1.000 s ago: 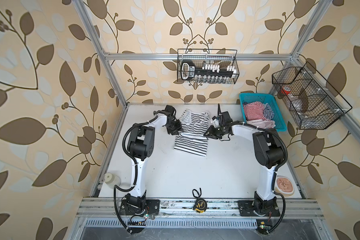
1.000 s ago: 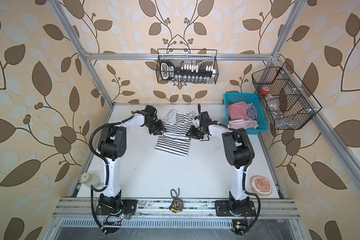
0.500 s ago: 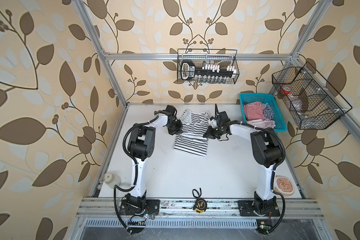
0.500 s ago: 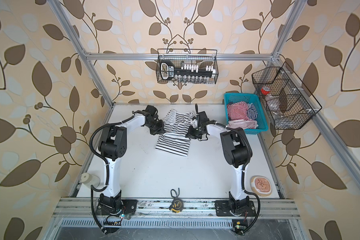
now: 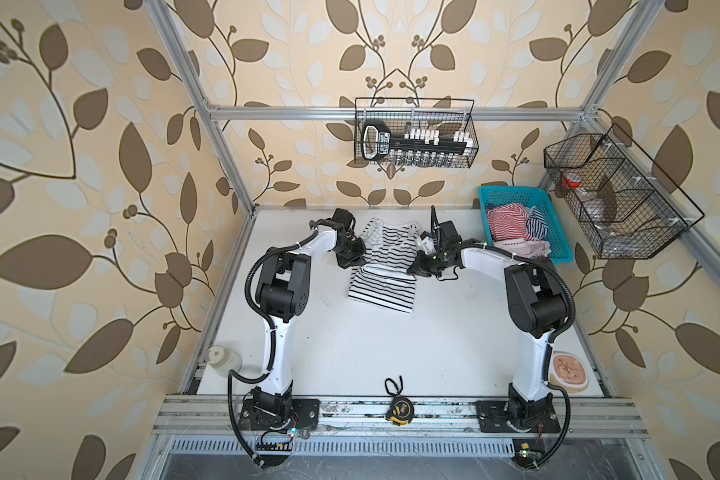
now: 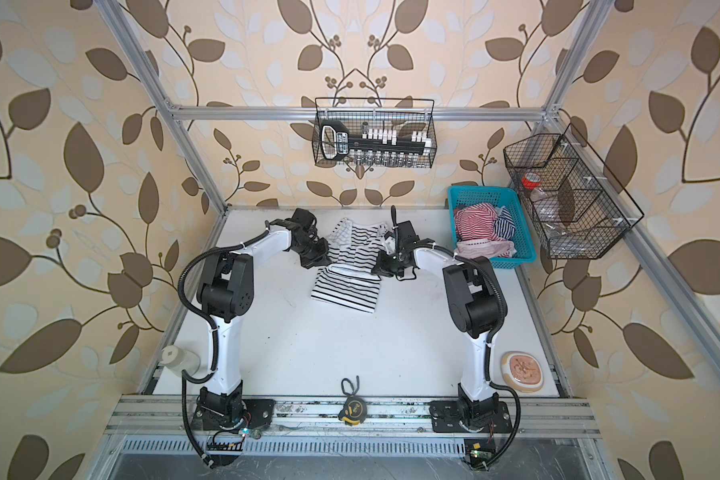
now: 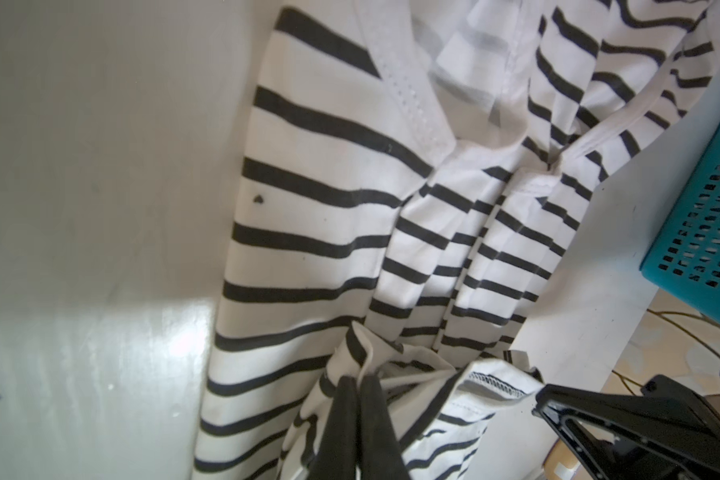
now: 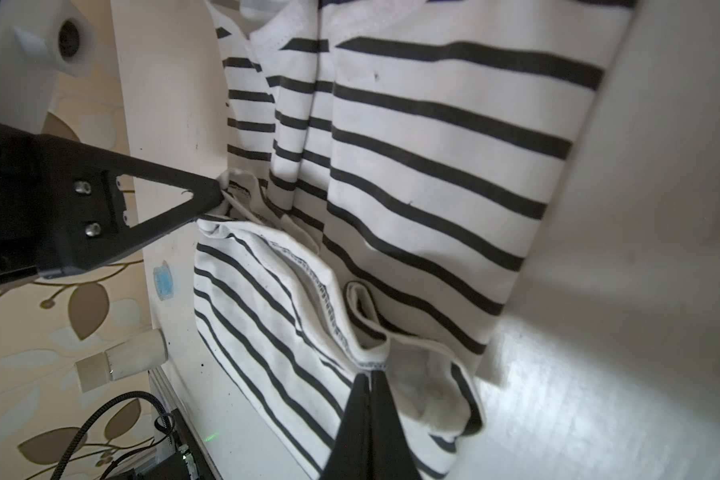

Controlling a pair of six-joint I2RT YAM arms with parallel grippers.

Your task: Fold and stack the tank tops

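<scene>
Our left gripper and right gripper pinch opposite edges of the black-and-white striped knit tank top near the turquoise mesh basket.

White-and-black left robot arm rises from its base, elbow bent, forearm reaching toward the far side. Its black parallel-jaw left gripper points down, jaws pressed together. White-and-black right robot arm mirrors that pose. Black right gripper sits low, jaws clamped tight too.

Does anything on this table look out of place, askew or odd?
Mildly: pale striped fabric spills over the turquoise basket's near rim, and a tape measure lies on the front rail. The black-and-white tank top is bunched along its middle.
</scene>
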